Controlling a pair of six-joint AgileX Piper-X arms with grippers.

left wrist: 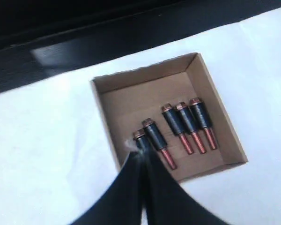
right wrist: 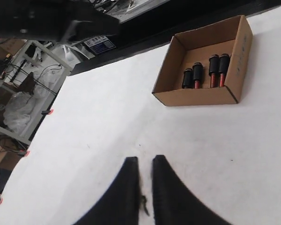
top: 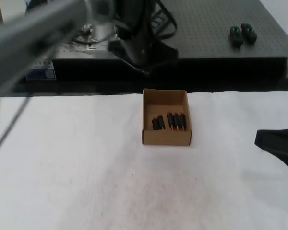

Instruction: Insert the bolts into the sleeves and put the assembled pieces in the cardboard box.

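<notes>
**Box.** The cardboard box (top: 166,136) stands open on the white-covered counter (top: 77,172), near its far edge, just before a black perforated board (top: 216,24).

**Pieces.** Five assembled pieces (left wrist: 178,123) lie on the box floor, side by side. Each is a copper bolt in a black sleeve. Three lie close together, and two sit slightly apart from those. All lie roughly parallel, with their heads toward the far wall. The right wrist view shows four of them; the box wall hides the rest.

**Left tool.** The left tool (left wrist: 139,157) is over the box, its fingers pressed together. Its tip overlaps one piece in the left wrist view; contact cannot be told.

**Right tool.** The right tool (right wrist: 145,161) is over bare cloth, well apart from the box. Its fingers are narrowly parted and hold nothing.

**Other.** Two dark green-marked items (top: 242,33) sit on the board.
</notes>
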